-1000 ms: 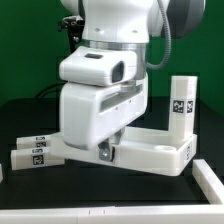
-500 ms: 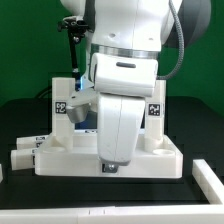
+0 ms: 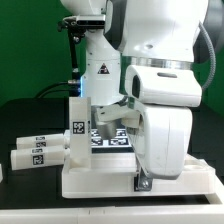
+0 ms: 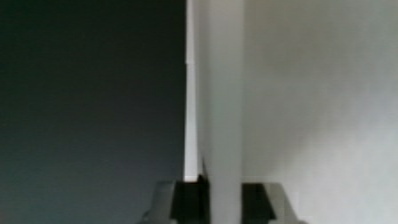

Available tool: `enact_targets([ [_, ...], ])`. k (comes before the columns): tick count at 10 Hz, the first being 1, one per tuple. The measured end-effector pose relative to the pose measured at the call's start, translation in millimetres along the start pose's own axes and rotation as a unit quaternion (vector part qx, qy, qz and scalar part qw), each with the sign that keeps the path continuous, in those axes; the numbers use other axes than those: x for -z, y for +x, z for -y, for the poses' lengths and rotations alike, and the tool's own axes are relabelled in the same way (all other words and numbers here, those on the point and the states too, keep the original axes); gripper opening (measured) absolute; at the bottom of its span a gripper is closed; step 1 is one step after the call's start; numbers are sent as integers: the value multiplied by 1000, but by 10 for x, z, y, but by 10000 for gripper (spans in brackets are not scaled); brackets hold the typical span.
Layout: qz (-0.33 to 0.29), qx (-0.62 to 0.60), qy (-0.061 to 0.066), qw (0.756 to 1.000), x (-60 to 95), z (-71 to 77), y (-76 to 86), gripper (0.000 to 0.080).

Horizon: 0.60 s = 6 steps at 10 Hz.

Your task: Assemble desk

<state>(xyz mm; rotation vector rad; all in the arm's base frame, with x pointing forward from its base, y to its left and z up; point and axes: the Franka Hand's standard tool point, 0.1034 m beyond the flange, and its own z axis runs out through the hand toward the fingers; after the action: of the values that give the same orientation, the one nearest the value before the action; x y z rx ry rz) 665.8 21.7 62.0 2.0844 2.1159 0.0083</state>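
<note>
The white desk tabletop (image 3: 100, 178) is held just above the black table. One tagged leg (image 3: 78, 125) stands upright at its corner on the exterior view's left. My gripper (image 3: 143, 181) reaches down at the tabletop's near rim, towards the exterior view's right, and the arm's big white body hides most of that side. In the wrist view the gripper (image 4: 221, 200) is shut on a thin white wall of the tabletop (image 4: 217, 100), with a dark fingertip (image 4: 178, 202) on each side of it. The broad white face of the tabletop fills one side of that view.
Two loose tagged legs (image 3: 35, 155) lie on the table at the exterior view's left, close to the tabletop. Black-and-white tags (image 3: 110, 137) show behind the upright leg. The robot's base column (image 3: 92, 60) stands at the back.
The tabletop has swung round in my grip. Its upright leg on the exterior view's right is now hidden behind my arm, the one on the left has come into view, and my wrist has moved to the right.
</note>
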Motion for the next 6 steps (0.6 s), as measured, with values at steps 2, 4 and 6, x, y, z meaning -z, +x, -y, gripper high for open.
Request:
enact_targets([
  [2,0,-5,2,1000,-19,10,-14,54],
  [4,1,-32,8,999,-100,124,4,54],
  [6,5,-40,21,999,-252,231,64,54],
])
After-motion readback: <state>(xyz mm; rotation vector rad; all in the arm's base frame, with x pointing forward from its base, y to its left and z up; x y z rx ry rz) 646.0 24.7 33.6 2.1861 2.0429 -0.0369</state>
